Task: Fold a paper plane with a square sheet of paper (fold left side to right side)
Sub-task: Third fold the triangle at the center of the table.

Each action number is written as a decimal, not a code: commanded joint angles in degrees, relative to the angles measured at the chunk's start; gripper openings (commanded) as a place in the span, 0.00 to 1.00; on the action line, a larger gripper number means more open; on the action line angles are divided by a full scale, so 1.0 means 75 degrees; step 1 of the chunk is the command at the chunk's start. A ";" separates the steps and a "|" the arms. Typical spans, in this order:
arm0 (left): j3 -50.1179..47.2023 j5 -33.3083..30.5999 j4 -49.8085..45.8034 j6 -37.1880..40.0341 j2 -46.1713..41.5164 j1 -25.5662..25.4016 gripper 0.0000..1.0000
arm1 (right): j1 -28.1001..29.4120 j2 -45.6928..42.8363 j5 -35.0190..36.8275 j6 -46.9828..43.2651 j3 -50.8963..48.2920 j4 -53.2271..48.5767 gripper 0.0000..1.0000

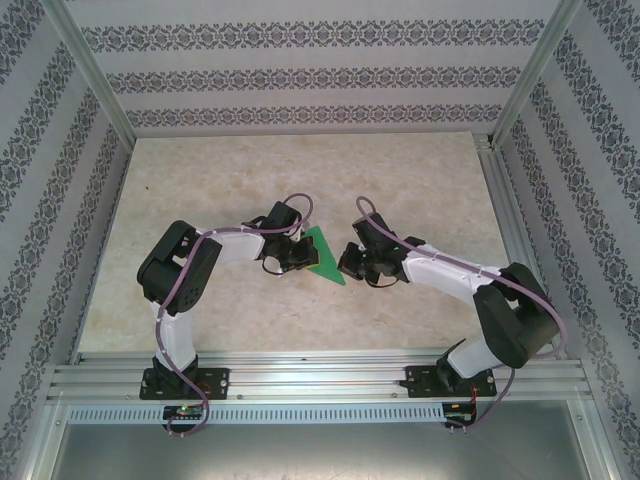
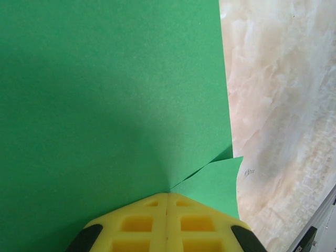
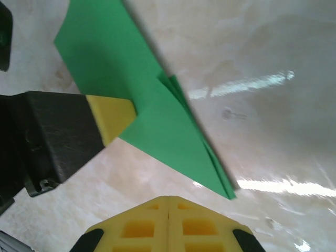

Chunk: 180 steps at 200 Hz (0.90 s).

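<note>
Here left end effector (image 2: 167, 196) pinches the green paper (image 2: 105, 105); right end effector (image 3: 167, 200), clenched empty, nearby.

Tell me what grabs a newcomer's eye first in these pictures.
The bright green paper, folded to a point, sits mid-scene, vivid against the pale marbled table. The left arm's jaws are shut on its edge, the right arm's jaws shut beside it. Patterned wallpaper rings the scene.
</note>
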 commanded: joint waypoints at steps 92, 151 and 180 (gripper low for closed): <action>-0.0089 -0.1048 -0.1373 0.0289 0.0283 -0.0059 0.12 | 0.0120 0.1457 -0.0116 -0.0013 -0.0822 0.0444 0.00; 0.1043 -0.1230 -0.2399 0.1013 -0.1207 0.0159 0.38 | 0.0105 0.1636 -0.0135 -0.0125 -0.0851 0.0412 0.00; 0.0792 -0.0765 -0.2111 0.0891 -0.1771 0.0140 0.22 | 0.0107 0.1642 -0.0150 -0.0160 -0.0815 0.0366 0.00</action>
